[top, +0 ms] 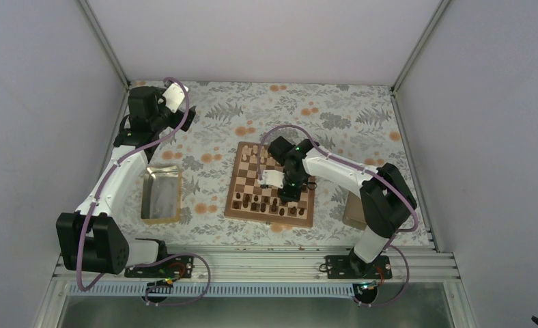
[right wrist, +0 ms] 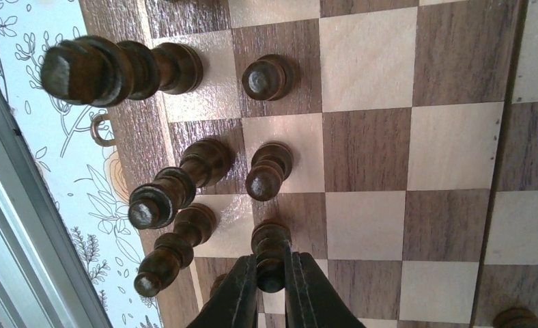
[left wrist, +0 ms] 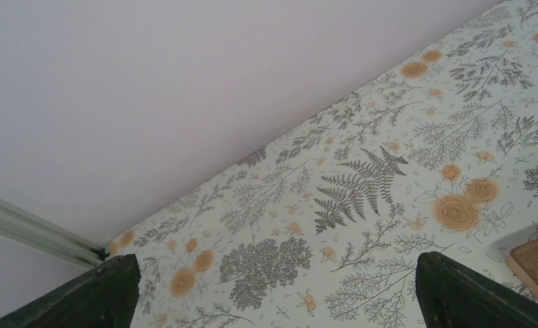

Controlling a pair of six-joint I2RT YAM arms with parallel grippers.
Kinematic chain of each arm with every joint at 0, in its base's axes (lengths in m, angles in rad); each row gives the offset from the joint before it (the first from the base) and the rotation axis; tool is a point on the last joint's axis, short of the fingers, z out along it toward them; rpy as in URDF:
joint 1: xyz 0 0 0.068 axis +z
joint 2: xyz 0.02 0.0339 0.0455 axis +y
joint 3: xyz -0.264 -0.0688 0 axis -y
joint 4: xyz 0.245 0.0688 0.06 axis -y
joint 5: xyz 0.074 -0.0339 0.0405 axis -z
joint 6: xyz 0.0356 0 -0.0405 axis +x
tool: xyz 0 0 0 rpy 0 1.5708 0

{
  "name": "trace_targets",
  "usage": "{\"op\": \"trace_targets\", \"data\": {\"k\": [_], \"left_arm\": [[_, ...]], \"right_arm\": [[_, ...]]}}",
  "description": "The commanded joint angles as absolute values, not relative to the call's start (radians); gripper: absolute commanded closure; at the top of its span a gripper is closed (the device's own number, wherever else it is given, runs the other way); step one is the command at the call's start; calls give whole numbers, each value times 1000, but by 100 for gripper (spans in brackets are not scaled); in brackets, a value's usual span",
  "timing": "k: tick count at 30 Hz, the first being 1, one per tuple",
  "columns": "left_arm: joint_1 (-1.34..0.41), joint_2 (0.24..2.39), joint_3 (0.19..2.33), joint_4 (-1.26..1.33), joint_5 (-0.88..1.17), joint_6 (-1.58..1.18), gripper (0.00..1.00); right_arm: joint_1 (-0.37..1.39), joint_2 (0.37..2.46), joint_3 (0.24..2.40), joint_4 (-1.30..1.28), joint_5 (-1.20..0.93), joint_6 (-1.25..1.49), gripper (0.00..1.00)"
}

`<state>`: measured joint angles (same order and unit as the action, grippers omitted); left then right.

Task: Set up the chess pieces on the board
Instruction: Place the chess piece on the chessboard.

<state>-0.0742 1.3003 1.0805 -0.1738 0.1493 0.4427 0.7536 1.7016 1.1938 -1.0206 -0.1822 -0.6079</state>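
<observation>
I hold a dark pawn [right wrist: 272,254] clamped in the right gripper [right wrist: 272,281], low at the board [right wrist: 369,150]. It lines up with two pawns [right wrist: 269,171] straight ahead of the fingers, which I judge extends their row. The left gripper [left wrist: 273,297] hangs spread open and empty, far off, presumably out of the way.

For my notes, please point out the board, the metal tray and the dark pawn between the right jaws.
board [top: 249,181], top view, bare square
metal tray [top: 161,195], top view, floor
dark pawn [right wrist: 272,249], right wrist view, body

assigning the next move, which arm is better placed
Right: the right hand is shut on a dark brown wooden pawn at the checkered wooden board; the left hand hangs open over floral tablecloth.
</observation>
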Motion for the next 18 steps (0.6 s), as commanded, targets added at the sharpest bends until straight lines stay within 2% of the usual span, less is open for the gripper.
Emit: {"op": "trace_targets", "data": {"k": [1,9,18], "left_arm": [[-69,1292,1083,-160,154,452,0],[-69,1290,1082,-161,152,453,0],[-69,1291,1081,-161,153,452,0]], "right_arm": [[762,1689,1176,-1003,-201,-596,89],[762,1687,1163,-982,-175,-593,84],[762,1672,1166,-993,-164,-594,69]]}}
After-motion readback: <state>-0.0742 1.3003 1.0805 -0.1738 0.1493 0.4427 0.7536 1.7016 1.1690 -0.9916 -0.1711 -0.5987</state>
